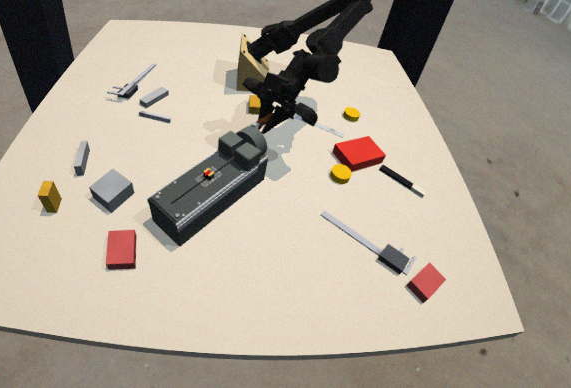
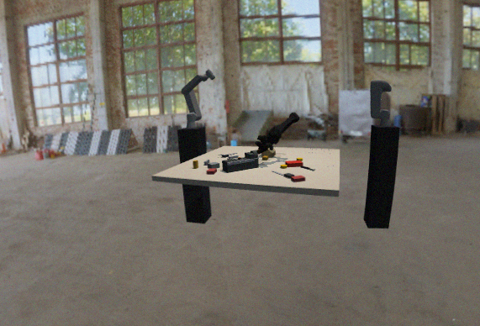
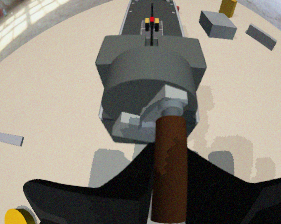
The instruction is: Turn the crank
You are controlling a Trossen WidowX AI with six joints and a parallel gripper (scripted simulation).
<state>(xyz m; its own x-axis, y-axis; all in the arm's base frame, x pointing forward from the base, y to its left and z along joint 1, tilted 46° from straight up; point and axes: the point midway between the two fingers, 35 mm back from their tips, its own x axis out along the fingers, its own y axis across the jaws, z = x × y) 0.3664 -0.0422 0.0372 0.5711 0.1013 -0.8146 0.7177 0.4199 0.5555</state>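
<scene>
The dark grey machine (image 1: 215,200) (image 2: 240,165) lies on the table with its slotted top up. Its red pointer (image 1: 208,172) (image 3: 152,20) sits in the slot between the two brass marks (image 3: 157,21), and looks about level with them; a small offset cannot be told. The crank's grey arm (image 3: 141,120) is at the machine's near end in the wrist view. My gripper (image 1: 265,124) (image 3: 164,149) is shut on the crank's brown handle (image 3: 170,150), one black finger on each side. In the exterior view the fingers are too small to make out.
Beside the machine are a grey block (image 1: 111,190), a red block (image 1: 121,249) and a yellow block (image 1: 49,196). On the other side lie a red box (image 1: 359,152), yellow discs (image 1: 341,173) (image 1: 352,114) and a caliper (image 1: 394,257). A yellow block (image 1: 254,104) lies near the arm's base.
</scene>
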